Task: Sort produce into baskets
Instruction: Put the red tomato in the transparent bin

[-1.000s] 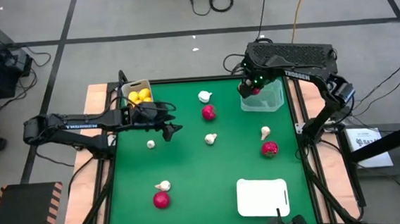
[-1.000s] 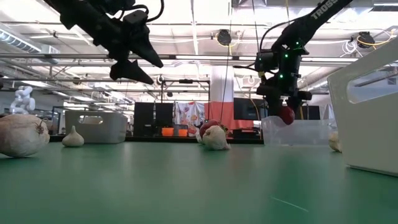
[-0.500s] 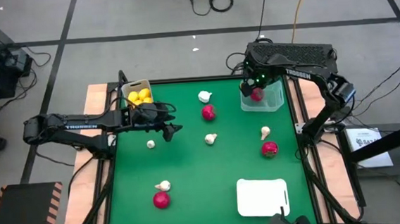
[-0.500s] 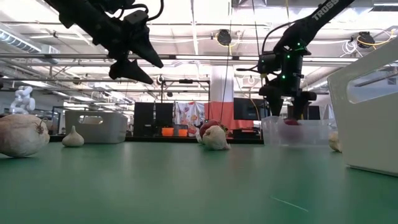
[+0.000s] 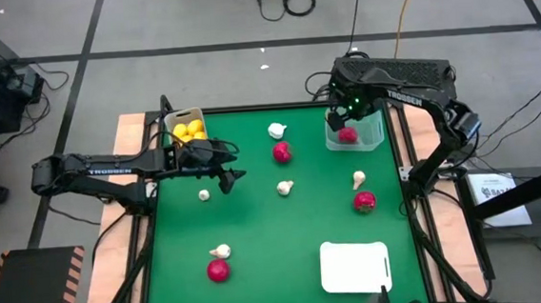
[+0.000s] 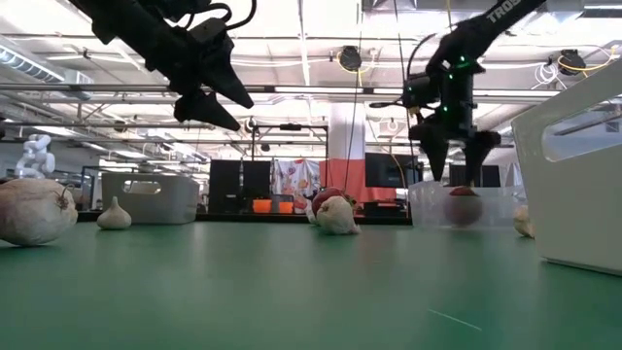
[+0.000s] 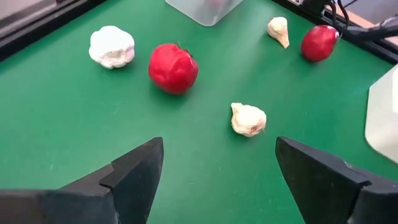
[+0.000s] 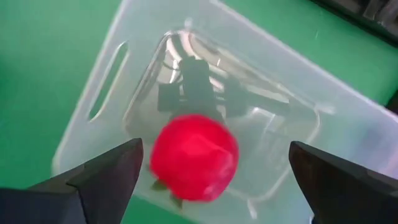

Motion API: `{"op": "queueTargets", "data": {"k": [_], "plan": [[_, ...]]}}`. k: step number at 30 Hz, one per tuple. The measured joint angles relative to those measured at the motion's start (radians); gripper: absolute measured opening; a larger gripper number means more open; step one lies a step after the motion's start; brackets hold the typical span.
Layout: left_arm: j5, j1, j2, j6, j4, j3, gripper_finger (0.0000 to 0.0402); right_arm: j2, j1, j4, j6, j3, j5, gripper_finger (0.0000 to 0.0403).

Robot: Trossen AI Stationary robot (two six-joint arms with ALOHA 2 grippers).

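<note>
arms: two, black, jointed, white "TROSSEN" lettering
fingers: dark, wedge-shaped
right arm (image 5: 394, 71): green light near the wrist

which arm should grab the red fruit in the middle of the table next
Probably the right. The left arm's open end effector hangs empty close to that red fruit, which shows straight ahead in its wrist view. But the right end effector, open, is above the clear bin.

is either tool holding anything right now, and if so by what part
Nothing is held. The right tool is open above the clear bin, with the red fruit lying loose inside. The left tool hangs open over the green mat.
</note>
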Motion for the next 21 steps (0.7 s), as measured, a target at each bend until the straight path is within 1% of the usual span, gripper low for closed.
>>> {"op": "queueTargets", "data": {"k": [3, 6, 9, 14, 18, 21], "plan": [[-0.001, 0.006, 0.000, 0.057, 0.000, 0.000, 0.0317, 0.000, 0.036, -0.077, 0.021, 0.070, 0.000, 0.0393], [-0.001, 0.018, 0.005, 0.108, 0.002, 0.000, 0.0317, 0.000, 0.099, -0.145, 0.058, 0.135, 0.001, 0.0393], [-0.001, 0.031, 0.016, 0.153, 0.002, 0.000, 0.0317, 0.000, 0.184, -0.209, 0.121, 0.180, -0.001, 0.0393], [0.005, 0.047, 0.045, 0.227, 0.003, 0.000, 0.0317, -0.023, 0.362, -0.273, 0.291, 0.188, -0.001, 0.0393], [0.067, 0.062, 0.077, 0.285, 0.023, 0.000, 0.0317, -0.038, 0.523, -0.258, 0.447, 0.188, 0.002, 0.0393], [0.138, 0.074, 0.105, 0.315, 0.060, 0.001, 0.0317, -0.043, 0.643, -0.298, 0.574, 0.188, 0.007, 0.0393]]}}
